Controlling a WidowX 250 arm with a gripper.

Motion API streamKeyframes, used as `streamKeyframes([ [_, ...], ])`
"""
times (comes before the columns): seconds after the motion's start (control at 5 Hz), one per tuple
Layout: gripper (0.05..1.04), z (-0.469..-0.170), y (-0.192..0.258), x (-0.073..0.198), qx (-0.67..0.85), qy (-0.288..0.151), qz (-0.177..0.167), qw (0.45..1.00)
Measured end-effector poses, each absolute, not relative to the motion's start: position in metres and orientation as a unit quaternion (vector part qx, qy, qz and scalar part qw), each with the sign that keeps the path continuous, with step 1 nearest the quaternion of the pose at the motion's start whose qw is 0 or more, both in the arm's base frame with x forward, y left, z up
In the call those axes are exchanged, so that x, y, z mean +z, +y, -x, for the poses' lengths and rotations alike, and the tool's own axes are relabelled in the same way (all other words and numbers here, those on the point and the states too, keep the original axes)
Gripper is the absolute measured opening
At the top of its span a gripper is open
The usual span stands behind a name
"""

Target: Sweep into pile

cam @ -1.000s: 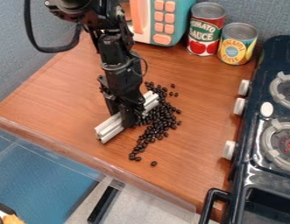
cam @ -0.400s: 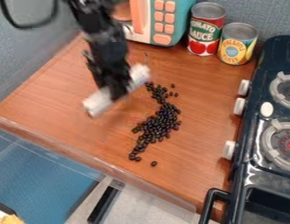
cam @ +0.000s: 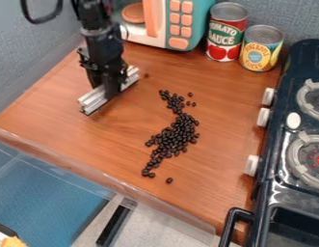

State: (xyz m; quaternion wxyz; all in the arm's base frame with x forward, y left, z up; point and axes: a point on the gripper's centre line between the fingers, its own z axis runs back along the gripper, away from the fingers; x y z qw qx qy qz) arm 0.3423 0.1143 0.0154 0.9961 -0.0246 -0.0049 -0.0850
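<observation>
Presumably for broad sweeping, the gripper (cam: 112, 93) clamps a pale bar (cam: 93, 100), long side facing the beans (cam: 176, 137). These lie loosely strung out, to the gripper's lower right in view.

Open counter (cam: 222, 130) between beans (cam: 176, 136) and stove (cam: 277, 190); more at near left. Far side barred: toy microwave (cam: 160, 24), red can (cam: 226, 31), yellow can (cam: 260, 50).

Black beans (cam: 174, 137), red-brown wooden counter (cam: 65, 116), teal-and-orange microwave (cam: 197, 21)
</observation>
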Motion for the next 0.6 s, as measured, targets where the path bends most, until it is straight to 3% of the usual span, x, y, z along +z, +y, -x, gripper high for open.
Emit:
streamKeyframes([
  [0.6,0.375,-0.381,0.125,0.013,-0.091,0.016,-0.014,0.996],
])
